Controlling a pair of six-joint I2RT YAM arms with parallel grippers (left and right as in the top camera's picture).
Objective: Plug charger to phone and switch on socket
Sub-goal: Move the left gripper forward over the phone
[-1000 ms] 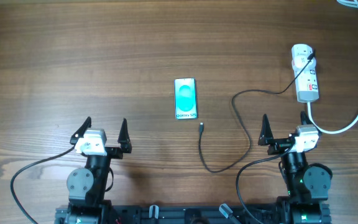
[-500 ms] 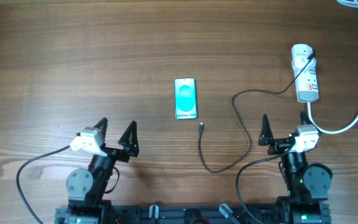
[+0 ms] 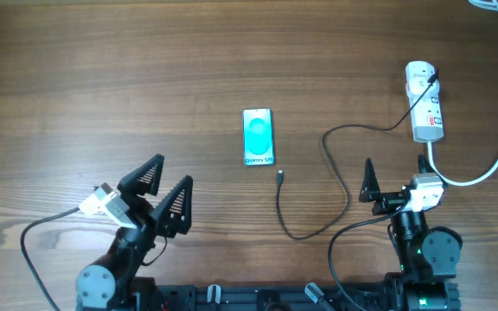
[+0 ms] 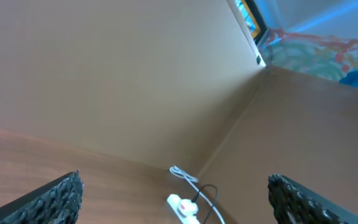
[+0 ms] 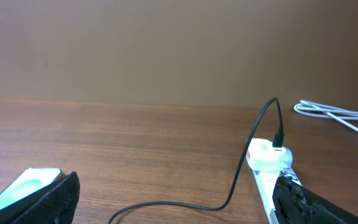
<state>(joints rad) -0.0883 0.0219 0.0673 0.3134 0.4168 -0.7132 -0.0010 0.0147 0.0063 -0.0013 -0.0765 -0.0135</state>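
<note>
The left gripper (image 3: 175,169) is spread wide and holds nothing. The right gripper (image 3: 395,164) is spread wide too, and empty. Nothing looks done yet. The job seems to be just starting.

The charger (image 3: 281,178) lies loose on the table (image 3: 102,69) between the two grippers. The phone (image 3: 258,136) lies just past its little tip, not touching it. The socket (image 3: 424,112) sits ahead of the right gripper — the charger's far end is plugged in there.

Left to do: lift the tip, push it into the phone, press the switch.

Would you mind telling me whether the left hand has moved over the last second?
Yes. The left hand has swung toward the phone, which lies unmoved.
</note>
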